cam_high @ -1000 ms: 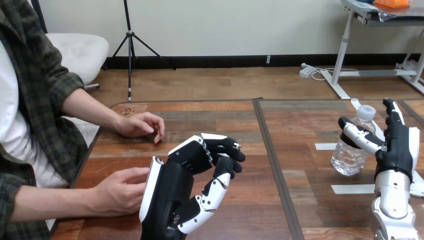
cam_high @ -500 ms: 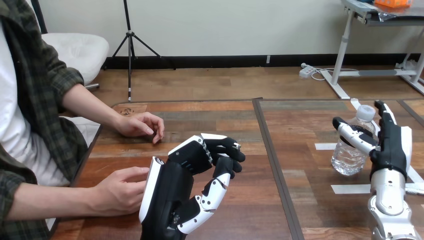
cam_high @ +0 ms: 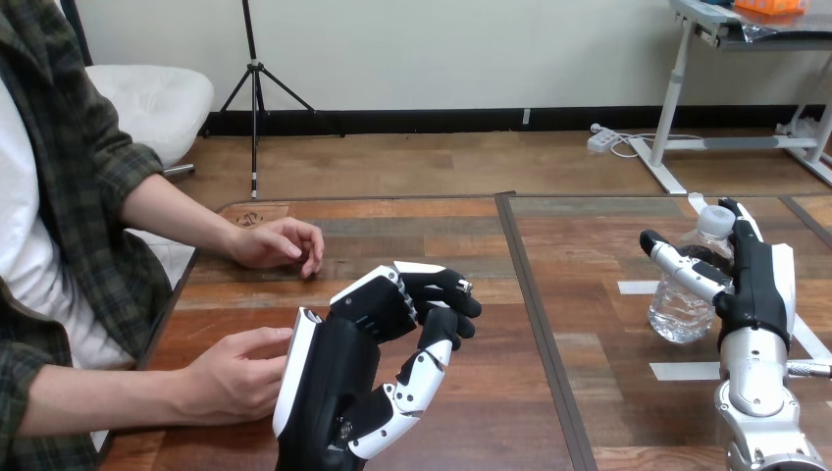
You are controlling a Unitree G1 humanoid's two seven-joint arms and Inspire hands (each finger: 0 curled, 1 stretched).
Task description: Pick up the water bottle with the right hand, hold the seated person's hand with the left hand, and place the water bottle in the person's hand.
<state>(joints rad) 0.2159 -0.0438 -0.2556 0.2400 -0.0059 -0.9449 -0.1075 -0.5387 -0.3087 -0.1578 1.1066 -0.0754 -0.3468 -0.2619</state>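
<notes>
The bottle (cam_high: 684, 306) stands upright on the table (cam_high: 549, 392) at the right, with the right hand (cam_high: 757, 294) open around it, thumb across its front, while the left hand (cam_high: 358, 363), fingers curled on nothing, sits just beside the person's nearer hand (cam_high: 231, 378).

Water bottle (cam_high: 677, 312) on table (cam_high: 589, 245), right hand (cam_high: 757, 294) beside; left hand (cam_high: 361, 334) beside person's hand (cam_high: 231, 378) (nearer one).
</notes>
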